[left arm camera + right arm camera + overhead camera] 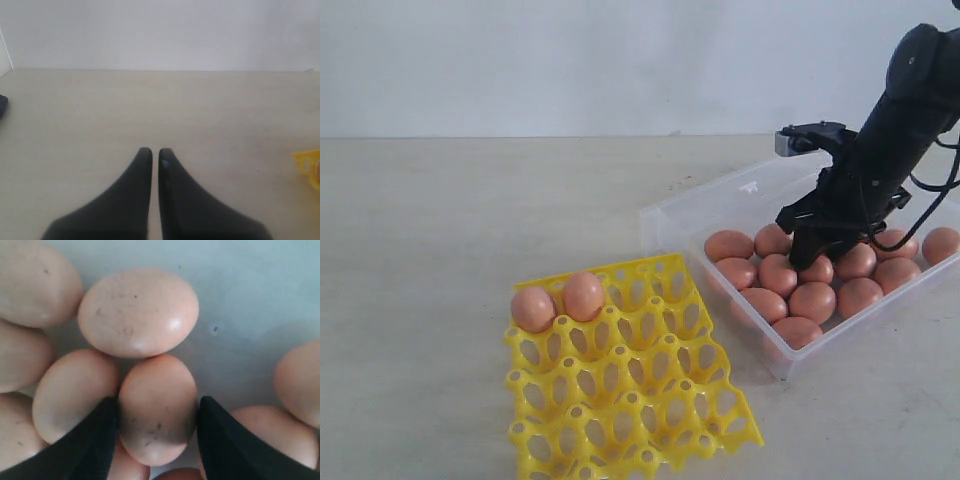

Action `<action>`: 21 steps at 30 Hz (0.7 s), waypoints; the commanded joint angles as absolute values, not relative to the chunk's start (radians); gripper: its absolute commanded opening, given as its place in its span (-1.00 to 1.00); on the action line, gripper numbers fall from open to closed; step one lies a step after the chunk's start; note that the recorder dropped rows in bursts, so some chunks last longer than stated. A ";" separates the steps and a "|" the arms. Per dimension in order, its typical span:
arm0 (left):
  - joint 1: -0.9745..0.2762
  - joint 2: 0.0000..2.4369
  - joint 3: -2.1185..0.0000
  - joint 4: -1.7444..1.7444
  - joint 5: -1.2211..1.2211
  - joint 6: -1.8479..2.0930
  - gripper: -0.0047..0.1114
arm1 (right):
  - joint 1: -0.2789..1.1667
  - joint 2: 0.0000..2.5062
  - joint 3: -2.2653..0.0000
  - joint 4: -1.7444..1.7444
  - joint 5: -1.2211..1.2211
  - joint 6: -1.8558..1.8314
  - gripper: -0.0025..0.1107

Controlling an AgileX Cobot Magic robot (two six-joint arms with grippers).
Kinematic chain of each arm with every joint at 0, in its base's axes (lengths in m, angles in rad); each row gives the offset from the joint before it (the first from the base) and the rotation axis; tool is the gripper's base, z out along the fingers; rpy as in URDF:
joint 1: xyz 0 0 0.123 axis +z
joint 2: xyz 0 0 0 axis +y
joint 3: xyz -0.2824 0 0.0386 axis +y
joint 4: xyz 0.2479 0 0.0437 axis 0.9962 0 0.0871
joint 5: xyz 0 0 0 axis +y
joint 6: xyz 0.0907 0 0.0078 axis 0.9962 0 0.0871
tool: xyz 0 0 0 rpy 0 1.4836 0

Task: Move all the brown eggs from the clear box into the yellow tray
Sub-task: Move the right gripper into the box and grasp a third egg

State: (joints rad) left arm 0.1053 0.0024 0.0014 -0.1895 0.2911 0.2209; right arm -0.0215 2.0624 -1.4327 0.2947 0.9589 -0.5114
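Gripped egg [157, 407]: lying in the clear box [665, 228] among crowded brown eggs [813, 300], touching neighbours.
Right jaws: pinching that egg by its sides.
Risk: slipping off the smooth shell while lifting, squeezing into a crack, or knocking neighbours.
Yellow tray [640, 400]: sitting near, carrying two eggs [533, 308].
Left jaws: resting pressed together above bare surface [150, 100].

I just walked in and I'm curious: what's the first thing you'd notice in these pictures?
First, the black right gripper is down inside the clear shallow plastic box on the right. Its fingers are closed around one reddish-brown egg among a crowd of others. Next comes the bright yellow lattice egg tray at the front left, almost bare, with just two brown eggs side by side in its far corner.
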 commanded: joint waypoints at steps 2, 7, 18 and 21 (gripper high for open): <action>0.108 0.000 0.000 -0.194 0.284 0.228 -0.85 | -0.024 2.098 -1.437 0.298 0.950 -0.505 -0.17; 0.108 0.000 0.000 -0.194 0.284 0.228 -0.85 | -0.024 2.107 -1.437 0.298 0.940 -0.505 -0.17; 0.108 0.000 0.000 -0.194 0.284 0.228 -0.85 | -0.024 2.107 -1.437 0.304 0.900 -0.494 -0.95; 0.108 0.000 0.000 -0.194 0.284 0.228 -0.85 | -0.024 2.099 -1.437 0.304 0.886 -0.456 -0.96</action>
State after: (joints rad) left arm 0.1053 0.0024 0.0014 -0.1895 0.2911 0.2209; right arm -0.0215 2.1065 -1.4344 0.3063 0.9062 -0.4861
